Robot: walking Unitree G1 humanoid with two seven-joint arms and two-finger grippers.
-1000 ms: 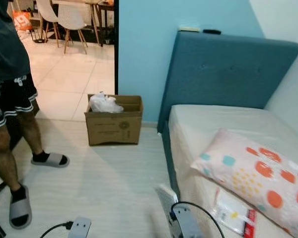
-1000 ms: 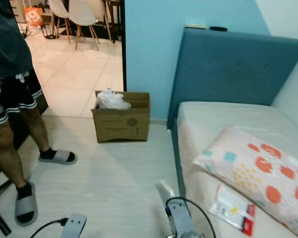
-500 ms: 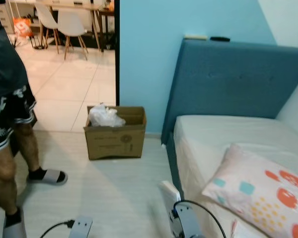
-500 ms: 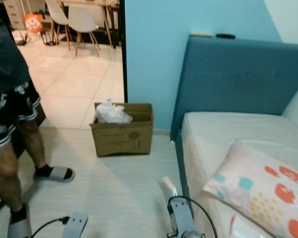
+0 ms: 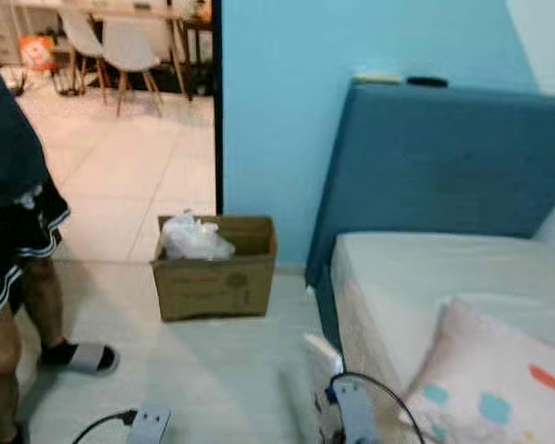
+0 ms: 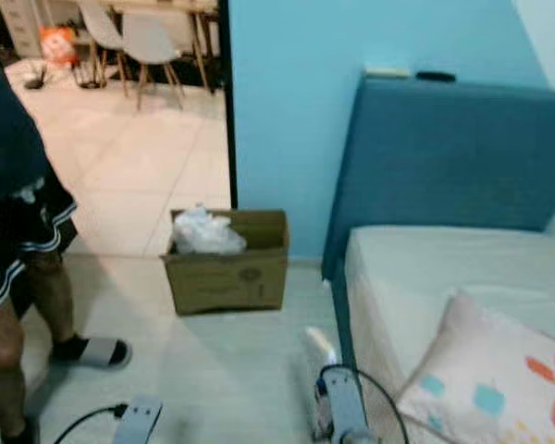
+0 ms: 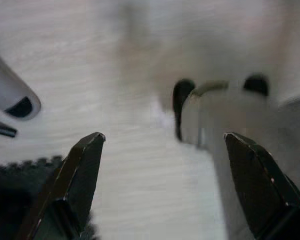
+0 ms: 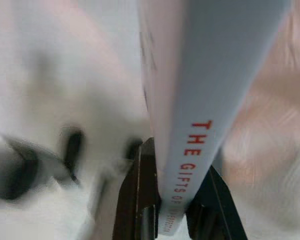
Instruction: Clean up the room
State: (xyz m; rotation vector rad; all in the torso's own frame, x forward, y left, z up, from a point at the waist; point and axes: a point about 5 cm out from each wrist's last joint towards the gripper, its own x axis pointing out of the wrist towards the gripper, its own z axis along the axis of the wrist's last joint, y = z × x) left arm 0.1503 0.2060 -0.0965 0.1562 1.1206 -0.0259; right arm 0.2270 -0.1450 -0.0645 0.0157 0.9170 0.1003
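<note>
My right gripper [image 8: 172, 202] is shut on a thin white book [image 8: 210, 90] with red letters on its spine. In the left eye view the book's pale edge [image 5: 320, 355] sticks up above my right wrist [image 5: 353, 418], close to the bed's side. A brown cardboard box [image 5: 215, 273] with a crumpled white plastic bag [image 5: 192, 238] in it stands on the floor by the blue wall, ahead and to the left. My left gripper [image 7: 165, 170] hangs open over the pale floor with nothing between its fingers.
A bed [image 5: 444, 277] with a blue headboard [image 5: 444, 157] and a spotted pillow [image 5: 499, 384] takes up the right side. A person [image 5: 5, 240] in dark shorts and grey slippers [image 5: 79, 358] stands at the left. Behind the box a doorway [image 5: 120, 102] opens onto a tiled room with chairs.
The camera has moved forward, so bed and pillow sit lower right in the picture. The person has stayed in place. The book stays in my right gripper.
</note>
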